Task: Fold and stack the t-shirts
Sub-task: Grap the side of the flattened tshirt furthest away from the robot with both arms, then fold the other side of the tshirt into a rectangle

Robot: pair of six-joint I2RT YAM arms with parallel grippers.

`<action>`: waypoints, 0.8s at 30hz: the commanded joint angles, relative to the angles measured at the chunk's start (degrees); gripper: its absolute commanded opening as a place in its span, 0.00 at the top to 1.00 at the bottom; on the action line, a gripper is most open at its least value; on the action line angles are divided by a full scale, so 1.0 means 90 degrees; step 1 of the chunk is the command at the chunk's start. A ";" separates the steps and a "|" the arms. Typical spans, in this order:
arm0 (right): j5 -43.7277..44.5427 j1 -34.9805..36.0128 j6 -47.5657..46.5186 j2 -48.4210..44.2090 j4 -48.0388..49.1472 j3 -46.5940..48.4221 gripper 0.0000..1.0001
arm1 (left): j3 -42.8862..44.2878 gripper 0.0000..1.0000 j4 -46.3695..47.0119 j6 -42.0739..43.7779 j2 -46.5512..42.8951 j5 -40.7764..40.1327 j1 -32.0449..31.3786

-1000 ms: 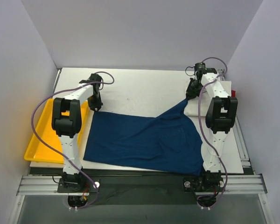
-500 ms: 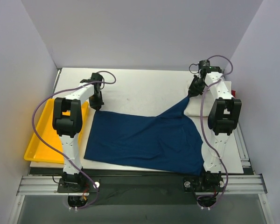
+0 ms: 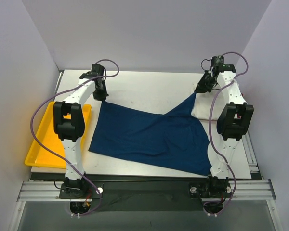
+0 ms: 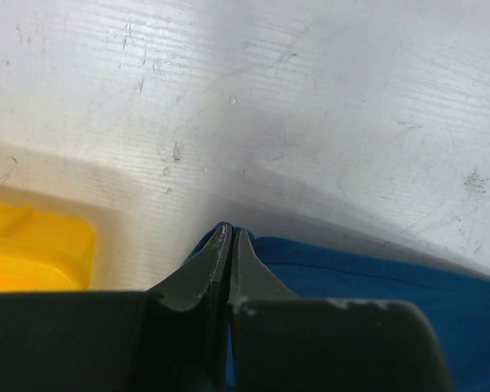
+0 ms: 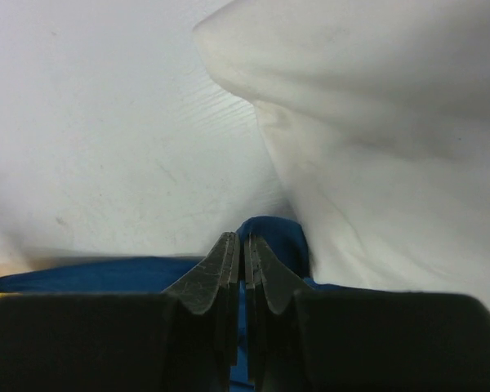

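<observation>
One t-shirt (image 3: 149,137), seemingly gripped: left tool (image 3: 102,98), right tool (image 3: 201,90).

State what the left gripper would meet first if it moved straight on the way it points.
Beyond the navy t-shirt corner pinched in its fingers, the left gripper faces only bare table, which it would probably meet first, though depth is unclear.
</observation>
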 commanded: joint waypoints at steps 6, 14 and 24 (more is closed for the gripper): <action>-0.0491 -0.0059 0.0221 -0.1330 -0.0202 -0.0569 1.00 | -0.0653 1.00 0.0330 0.0106 -0.0819 0.0426 0.0271; -0.0706 -0.0050 0.0231 -0.2523 -0.0465 -0.2413 1.00 | -0.1533 1.00 0.0604 0.0262 -0.1444 0.0778 0.0545; -0.0511 -0.0059 0.0173 -0.3978 -0.1100 -0.3568 1.00 | -0.2109 1.00 0.0555 0.0594 -0.2030 0.1062 0.0545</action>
